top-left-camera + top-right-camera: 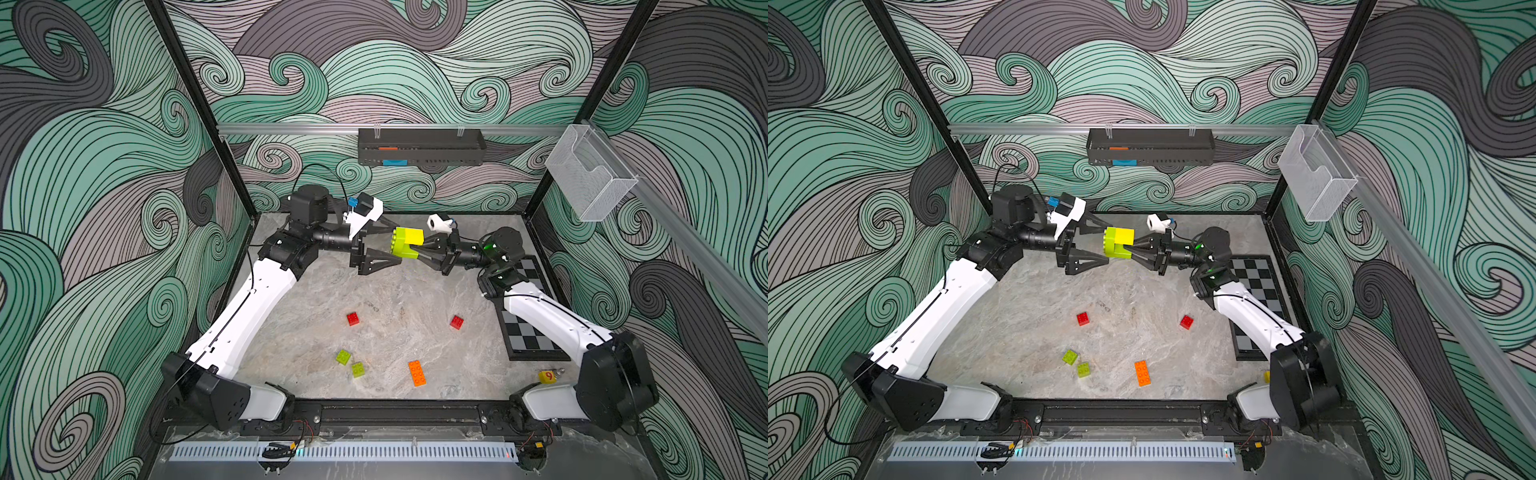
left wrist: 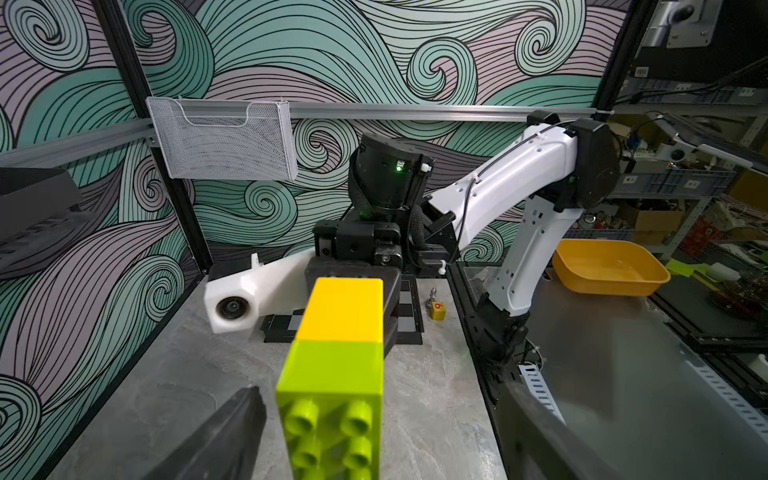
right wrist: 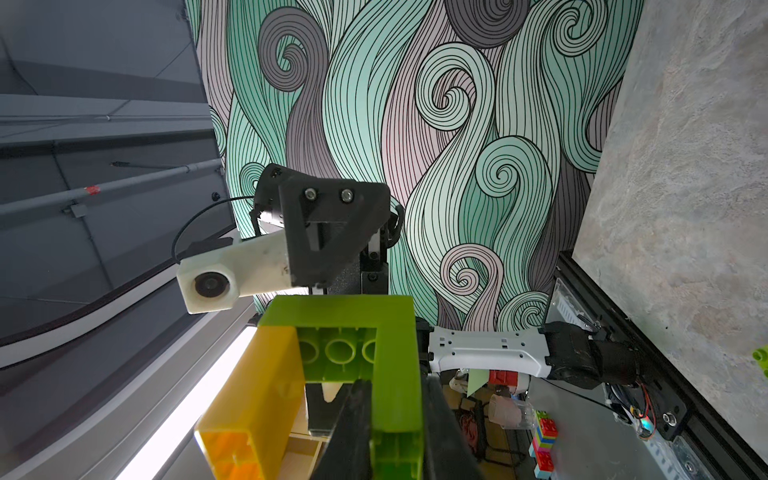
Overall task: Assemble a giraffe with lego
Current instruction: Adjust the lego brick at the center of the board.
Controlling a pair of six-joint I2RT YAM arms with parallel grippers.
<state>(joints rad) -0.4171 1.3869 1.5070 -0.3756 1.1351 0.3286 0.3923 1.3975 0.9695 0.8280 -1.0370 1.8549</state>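
Lime-and-yellow assembly: part-built giraffe [image 1: 402,246], 1 long lime body brick with 1 yellow leg and 1 lime leg pressed on; held in mid-air over the far part of the table [image 1: 395,299], between the 2 grippers.
Right gripper [image 1: 419,252]: clenched on the lime leg [image 3: 397,399], 1 finger in the gap between the legs, 1 outside it.
Left gripper [image 1: 395,244]: jaws spread, grasping nothing; its fingers [image 2: 232,436] flank the studded end without visible contact.
Long axis: body stands roughly upright, across the line joining the 2 grippers; yellow leg [image 2: 343,307] uppermost.
Facing: studs [image 2: 355,419] toward the left gripper, legs toward the right.
Offset: body sits off-centre in the left gap, closer to 1 finger.
Loose lego: 2 red squares [image 1: 353,318], 2 lime squares [image 1: 343,357], 1 orange long brick [image 1: 417,372], on the table, well apart from both grippers.
Judgement: the left jaws would meet the body's short width; centring first seems advisable.
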